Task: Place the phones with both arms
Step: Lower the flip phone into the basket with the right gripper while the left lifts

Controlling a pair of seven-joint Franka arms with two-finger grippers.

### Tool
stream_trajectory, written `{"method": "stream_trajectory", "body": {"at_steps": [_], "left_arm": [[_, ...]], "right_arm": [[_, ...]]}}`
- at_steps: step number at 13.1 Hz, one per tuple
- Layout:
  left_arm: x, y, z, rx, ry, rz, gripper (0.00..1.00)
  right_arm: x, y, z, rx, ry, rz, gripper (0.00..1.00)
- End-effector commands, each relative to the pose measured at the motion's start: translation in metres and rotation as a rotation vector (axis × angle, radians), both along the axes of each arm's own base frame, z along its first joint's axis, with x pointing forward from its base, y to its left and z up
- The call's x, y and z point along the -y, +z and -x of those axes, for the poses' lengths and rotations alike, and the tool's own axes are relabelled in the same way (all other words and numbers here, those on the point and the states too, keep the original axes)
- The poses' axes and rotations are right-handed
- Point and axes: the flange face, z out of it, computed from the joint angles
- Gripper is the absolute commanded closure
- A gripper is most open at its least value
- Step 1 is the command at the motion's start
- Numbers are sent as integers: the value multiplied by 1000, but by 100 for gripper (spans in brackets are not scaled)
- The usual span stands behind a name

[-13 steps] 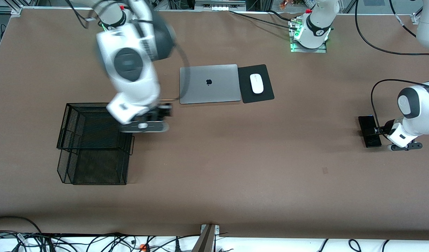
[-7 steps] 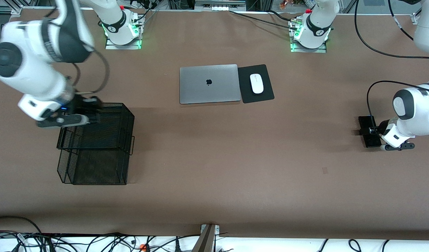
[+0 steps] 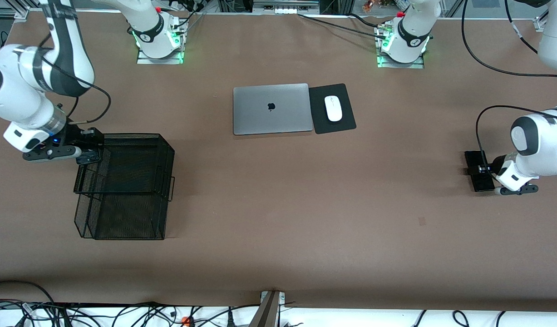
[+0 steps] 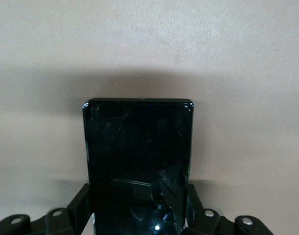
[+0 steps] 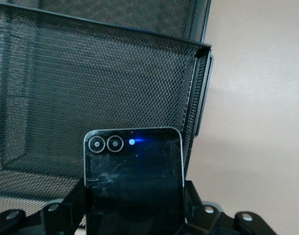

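The left hand [image 3: 482,170] gripped a black phone [image 3: 479,170] on the tabletop [image 3: 305,204], the right hand [image 3: 90,146] gripped a two-lens phone [image 5: 133,183] over the mesh basket [image 3: 124,186], and the laptop [image 3: 273,109] bore an apple logo

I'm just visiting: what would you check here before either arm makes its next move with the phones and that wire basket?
1. Right gripper shut on the two-lens phone: ok.
2. That phone is over the upper tier of the mesh basket: ok.
3. Left gripper shut on the black phone at the left arm's end of the table: ok.
4. Black phone lifted off the table: not yet.
5. Laptop and mouse well away from both grippers: ok.
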Motion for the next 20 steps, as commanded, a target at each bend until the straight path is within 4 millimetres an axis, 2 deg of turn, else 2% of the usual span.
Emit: {"method": "stream_trajectory", "body": {"at_steps": [1,2,3,6,7,8,9,10,12,13,16,17,18,20], "left_arm": [[2,10,-6,10,-35,5,92],[2,21,-10,7,-67,10,97],[5,38,-19,3,-79,13,97],[47,121,-67,-26,-141,52,97],[67,149,-80,-32,-169,65,97],[88,172,-92,-26,-199,71,97],[113,191,-101,-17,-237,70,97],[141,206,-109,-8,-272,70,97],[214,224,-120,9,-346,67,97],[269,226,-121,12,-380,61,97],[422,199,-110,30,-372,40,98],[463,185,-103,37,-335,33,99],[492,173,-98,53,-312,34,99],[535,152,-87,75,-302,51,99]], "right_arm": [[9,-20,-9,17,-7,-22,100],[9,-28,-11,18,-14,-40,100],[9,-33,-15,20,-29,-53,100],[8,-37,-21,24,-54,-63,100],[6,-38,-25,23,-62,-60,80],[5,-36,-29,28,-70,-67,25],[4,-33,-33,40,-79,-79,0],[1,-27,-37,52,-79,-86,0],[-2,-13,-46,45,-102,-98,0],[-6,-5,-51,37,-116,-103,0],[-5,20,-61,12,-114,-123,0],[-5,31,-64,2,-120,-130,0],[-6,44,-67,-18,-125,-137,0],[-5,65,-72,-41,-147,-136,0]]}}
